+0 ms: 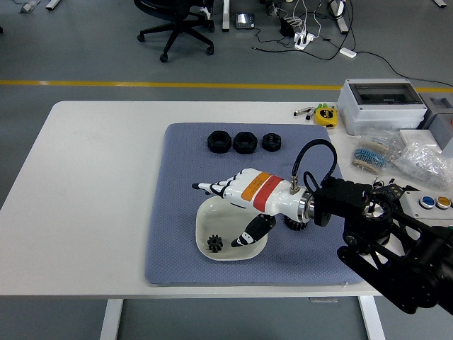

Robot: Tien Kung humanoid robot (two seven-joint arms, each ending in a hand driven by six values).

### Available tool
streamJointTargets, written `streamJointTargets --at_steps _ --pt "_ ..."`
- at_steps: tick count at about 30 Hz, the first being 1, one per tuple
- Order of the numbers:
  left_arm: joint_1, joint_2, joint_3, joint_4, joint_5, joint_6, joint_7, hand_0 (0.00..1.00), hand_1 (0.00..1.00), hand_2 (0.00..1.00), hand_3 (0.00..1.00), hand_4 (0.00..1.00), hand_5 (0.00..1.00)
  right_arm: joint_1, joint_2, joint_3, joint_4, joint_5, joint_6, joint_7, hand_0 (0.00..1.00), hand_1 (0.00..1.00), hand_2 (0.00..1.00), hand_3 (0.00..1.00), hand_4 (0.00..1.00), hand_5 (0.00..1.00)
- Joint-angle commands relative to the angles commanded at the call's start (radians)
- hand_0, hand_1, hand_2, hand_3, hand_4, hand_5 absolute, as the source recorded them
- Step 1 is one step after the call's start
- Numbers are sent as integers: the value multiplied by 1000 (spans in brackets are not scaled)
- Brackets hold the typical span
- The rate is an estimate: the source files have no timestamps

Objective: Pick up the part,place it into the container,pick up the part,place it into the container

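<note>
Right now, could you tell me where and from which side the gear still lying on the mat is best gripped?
Take the gear on the mat by its toothed rim, coming straight down from above. It seems to lie flat, just right of the white dish, and is mostly hidden under the right hand, whose fingers are spread open. A sideways approach looks crowded by the dish rim.

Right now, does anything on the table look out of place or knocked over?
Nothing stands out. A small black gear lies in the white dish under the open right hand; three black nuts sit in a row on the mat.
</note>
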Motion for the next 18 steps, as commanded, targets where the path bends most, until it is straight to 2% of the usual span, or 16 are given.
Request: streamJointTargets --at_steps 4,5,10,11,16,17,18 --pt "2 -1 -4 0 5 0 2 697 658 675 566 650 588 -16 -10 34 -1 0 -16 -2 617 694 900 998 998 282" --pt "3 -1 -4 0 4 0 2 697 658 675 566 650 588 -21 -16 47 -3 0 -15 -1 572 660 829 974 998 278" --pt "6 -1 -5 1 2 2 1 697 658 675 566 650 588 -45 -67 100 -16 0 7 11 572 660 829 974 998 278" --pt "6 -1 -5 1 2 2 1 697 656 677 566 650 589 -48 -75 104 -18 0 8 12 532 628 778 883 998 248" --pt "9 -1 -10 1 12 0 3 697 656 677 566 650 589 -63 -108 120 -63 0 6 22 532 628 778 883 998 248" --pt "10 -2 -13 1 15 0 3 696 656 677 565 650 589 -64 -110 119 -77 0 4 24 501 612 746 831 998 234" --pt "11 -2 -16 1 19 0 4 696 656 677 565 650 589 -65 -108 116 -95 0 0 24 501 612 746 831 998 234"
